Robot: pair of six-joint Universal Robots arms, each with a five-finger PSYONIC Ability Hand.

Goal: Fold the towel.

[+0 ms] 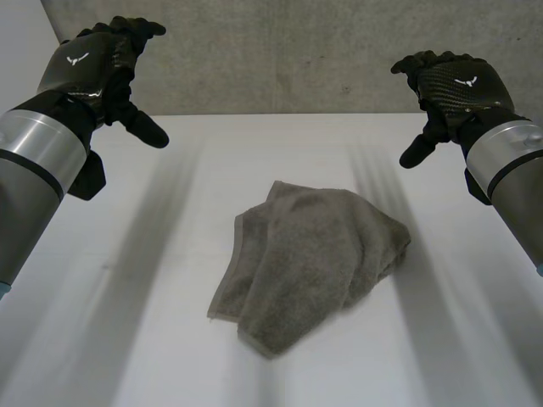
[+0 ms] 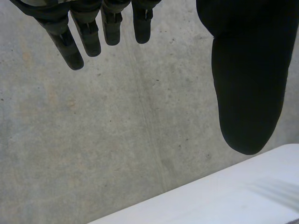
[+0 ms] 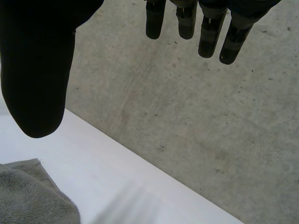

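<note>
A grey-brown towel (image 1: 310,263) lies crumpled and loosely doubled over in the middle of the white table (image 1: 127,339). My left hand (image 1: 97,64) hovers high at the far left, well away from the towel, its fingers (image 2: 74,44) straight and its thumb (image 2: 247,88) spread, holding nothing. My right hand (image 1: 454,89) hangs high at the far right, likewise open and empty, with straight fingers (image 3: 210,37) and a wide thumb (image 3: 39,79). In the right wrist view a corner of the towel (image 3: 32,200) lies on the table below the thumb.
A grey concrete floor shows beyond the table's far edge (image 1: 280,114). Bare white tabletop lies on all sides of the towel.
</note>
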